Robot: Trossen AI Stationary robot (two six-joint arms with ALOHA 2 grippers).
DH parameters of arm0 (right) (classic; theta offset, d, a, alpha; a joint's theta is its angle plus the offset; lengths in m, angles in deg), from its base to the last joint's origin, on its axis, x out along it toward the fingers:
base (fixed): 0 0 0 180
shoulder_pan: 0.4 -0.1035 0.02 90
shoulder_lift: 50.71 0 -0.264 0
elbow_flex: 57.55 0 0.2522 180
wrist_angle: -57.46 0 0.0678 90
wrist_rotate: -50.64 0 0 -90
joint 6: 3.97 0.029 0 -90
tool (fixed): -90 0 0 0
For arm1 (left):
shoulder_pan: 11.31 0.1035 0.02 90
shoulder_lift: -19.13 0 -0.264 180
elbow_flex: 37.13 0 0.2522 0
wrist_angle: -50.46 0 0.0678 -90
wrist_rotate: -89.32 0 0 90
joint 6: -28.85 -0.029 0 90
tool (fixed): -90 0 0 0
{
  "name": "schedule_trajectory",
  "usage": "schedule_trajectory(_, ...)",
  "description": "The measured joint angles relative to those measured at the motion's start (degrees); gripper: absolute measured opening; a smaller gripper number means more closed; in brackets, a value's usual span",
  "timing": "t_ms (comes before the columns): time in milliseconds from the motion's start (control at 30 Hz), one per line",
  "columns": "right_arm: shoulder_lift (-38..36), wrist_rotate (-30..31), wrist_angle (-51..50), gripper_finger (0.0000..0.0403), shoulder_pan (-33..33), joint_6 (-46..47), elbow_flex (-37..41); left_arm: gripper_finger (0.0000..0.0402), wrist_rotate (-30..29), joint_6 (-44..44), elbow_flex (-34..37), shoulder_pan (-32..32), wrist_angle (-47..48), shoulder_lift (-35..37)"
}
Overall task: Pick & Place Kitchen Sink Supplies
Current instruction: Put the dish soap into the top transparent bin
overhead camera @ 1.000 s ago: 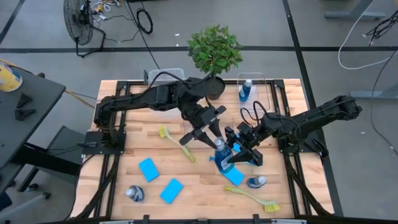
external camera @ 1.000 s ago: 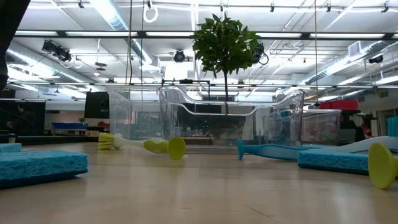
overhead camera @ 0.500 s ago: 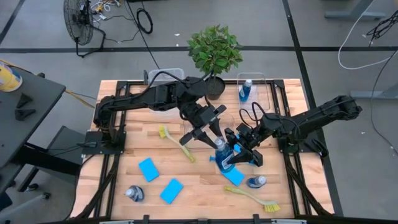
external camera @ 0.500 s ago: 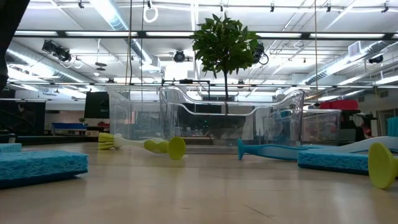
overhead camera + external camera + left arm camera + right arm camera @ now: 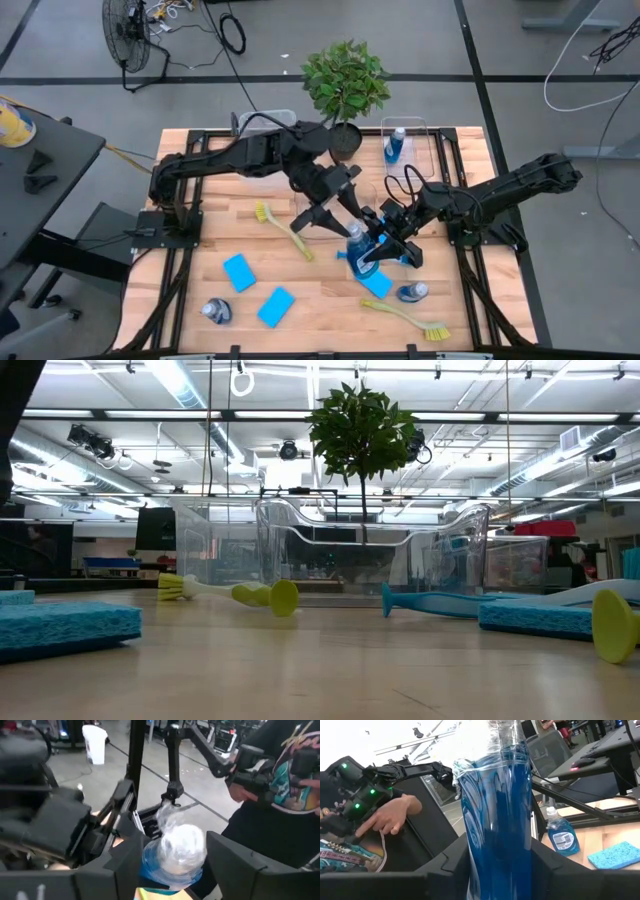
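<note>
Surface: pale wooden table (image 5: pixel 200 290) on a black frame, seen from above with the potted plant (image 5: pixel 345 78) at 12 o'clock.
Held bottle: blue-liquid bottle (image 5: pixel 358 250) sits slightly toward 4 o'clock of the table's middle, between both grippers.
Right gripper (image 5: pixel 388 245): comes in from 3 o'clock, fingers pressed on the bottle's body on both sides.
Left gripper (image 5: pixel 330 222): comes in from 11 o'clock, fingers spread either side of the bottle's cap.
Sponges: two (image 5: pixel 239 271) (image 5: pixel 275 306) toward 7 o'clock, one (image 5: pixel 377 283) just beside the held bottle.
Brushes: yellow-green brush (image 5: pixel 283 228) near centre, another (image 5: pixel 410 320) at 5 o'clock.
Other bottles: one (image 5: pixel 217 311) at 7 o'clock, one (image 5: pixel 411 292) at 5 o'clock, one (image 5: pixel 395 147) inside a clear bin (image 5: pixel 425 135) at 1 o'clock.
Room: grey floor with cables, a floor fan (image 5: pixel 128 30) at 10 o'clock, strip lights (image 5: pixel 180 385) overhead, and a person's hand (image 5: pixel 390 817) on a lit controller.
</note>
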Motion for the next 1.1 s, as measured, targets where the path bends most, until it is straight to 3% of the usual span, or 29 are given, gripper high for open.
schedule_trajectory(233,0.01,1.12,0.07,0.0139,0.0,-2.86,0.0,0.0259,-2.4,-0.2,-0.07,-0.01,0.02,5.59)
schedule_trajectory(433,0.01,10.59,-0.09,0.0139,0.19,-10.47,0.0,0.0239,-5.58,-2.56,-0.07,-0.01,1.59,10.61)
schedule_trajectory(667,0.01,21.98,-5.15,0.0139,1.69,-14.46,0.0,0.0165,-8.62,-3.55,-0.07,-0.01,9.0,13.37)
schedule_trajectory(933,0.0,29.04,-15.25,0.0135,2.8,-16.7,0.0,0.002,-9.88,-5.93,-0.02,-0.03,20.51,13.49)
schedule_trajectory(1100,0.01,34.98,-20.18,0.0134,3.04,-16.7,0.0,0.0006,-18.58,-6.24,0.0,-1.2,24.27,13.47)
